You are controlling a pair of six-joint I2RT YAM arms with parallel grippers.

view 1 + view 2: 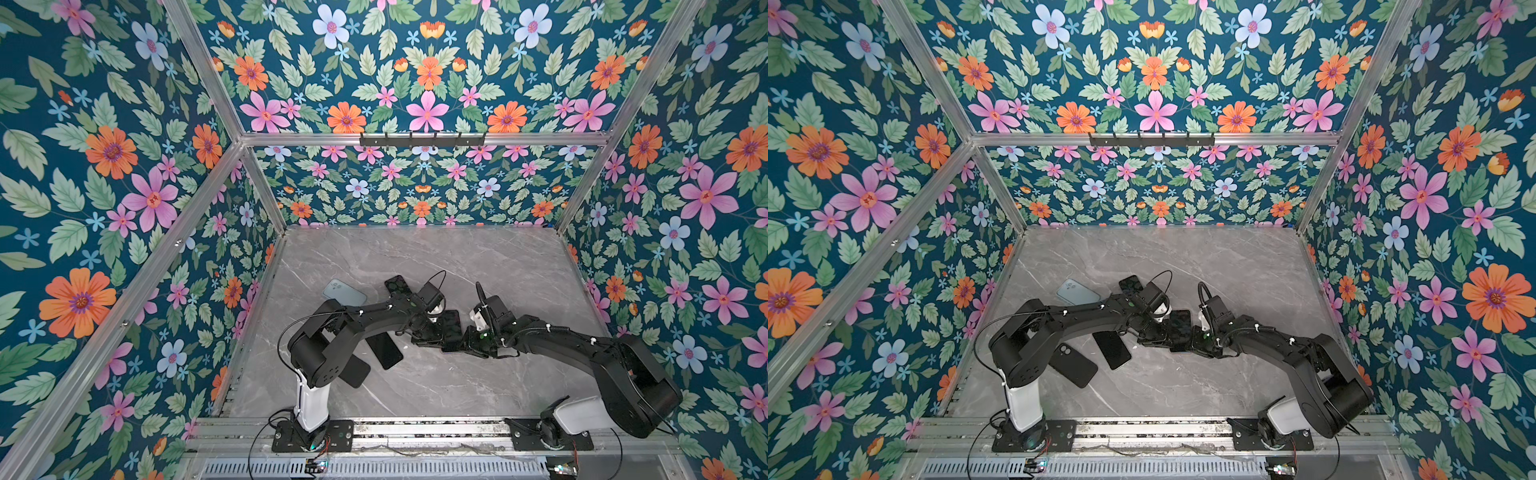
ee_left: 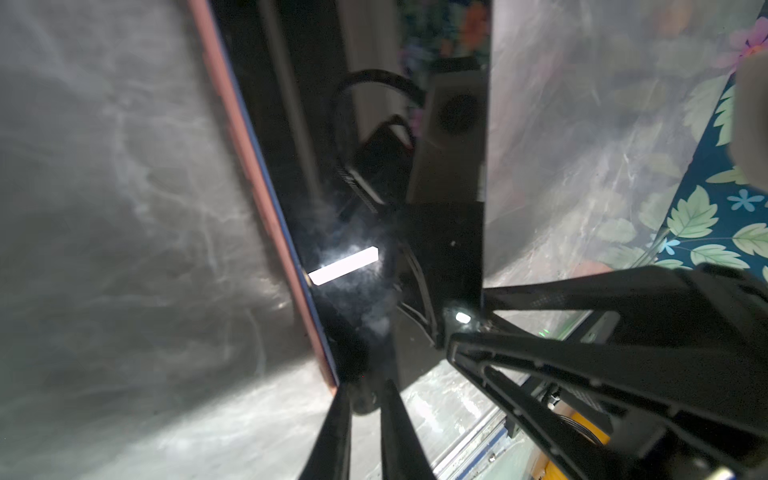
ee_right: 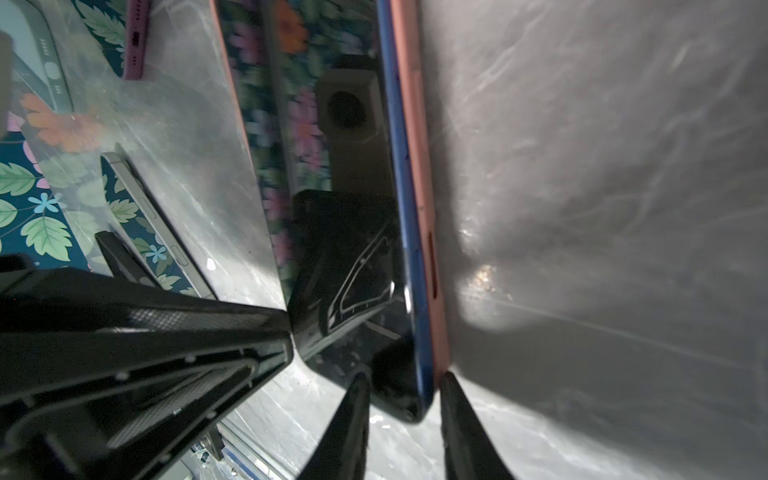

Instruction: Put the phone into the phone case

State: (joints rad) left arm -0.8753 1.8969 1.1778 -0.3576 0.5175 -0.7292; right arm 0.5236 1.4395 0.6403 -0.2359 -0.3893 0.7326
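1. Nearest the arm bases, a matte black phone (image 1: 1073,368) (back up) and a glossy black phone (image 1: 1112,349) lie flat on the grey marble table (image 1: 1183,386).
2. Mid-table, the blue-framed black phone (image 3: 345,249) sits in the salmon-pink case (image 3: 419,166), whose rim hugs both long edges.
3. The left gripper (image 2: 363,386), fingers narrow, pinches one end; the right gripper (image 3: 403,378) clamps the other corner of the same end, one finger on the screen, one against the case.
4. Farther back, a pale blue-grey phone (image 1: 1077,292) lies flat.
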